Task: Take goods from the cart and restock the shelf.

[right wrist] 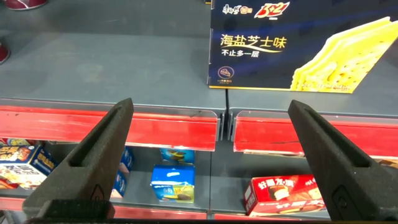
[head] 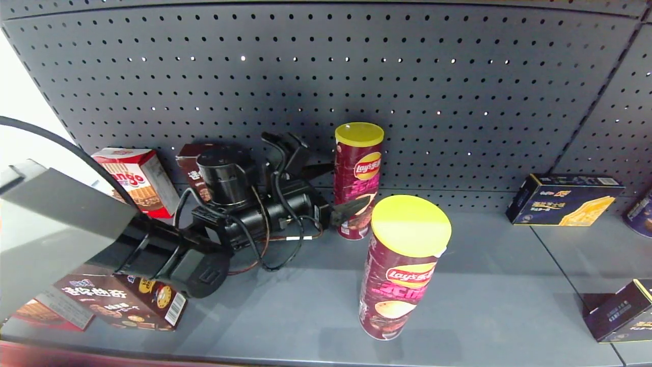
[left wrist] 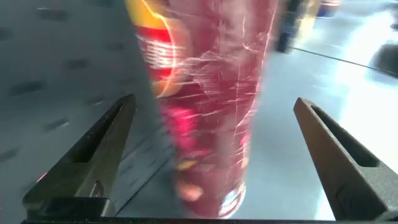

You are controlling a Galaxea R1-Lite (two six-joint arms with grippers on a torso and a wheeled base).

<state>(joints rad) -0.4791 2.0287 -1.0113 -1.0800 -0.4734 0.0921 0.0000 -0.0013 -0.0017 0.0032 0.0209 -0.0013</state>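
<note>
A tall maroon crisp tube with a yellow plastic lid [head: 356, 188] stands upright at the back of the grey metal shelf [head: 509, 306], just in front of the dark perforated back panel [head: 407, 76]. The left pincer [head: 348, 186] sits around its lower half with the fingers spread wide, one on each side. The left wrist view shows a gap on both sides, so nothing is clamped. A second maroon tube of the same kind [head: 402, 275] stands upright nearer the shelf's front edge, close to the first and a little to its right. The right pincer [right wrist: 209, 107] hangs with its fingers apart and empty in front of a red price rail [right wrist: 168, 127], below a dark blue cracker box [right wrist: 292, 43].

The main risk is a knock. The tube is tall and narrow and is probably light, so a finger grazing it on a skewed pull-back could tip it. If it fell, it could strike its neighbour or roll towards the shelf edge. A straight retreat along the line of the fingers looks safest. The arm's loose cables [head: 270, 255] loop around the left wrist near the cartons on the left and could drag them.
</note>
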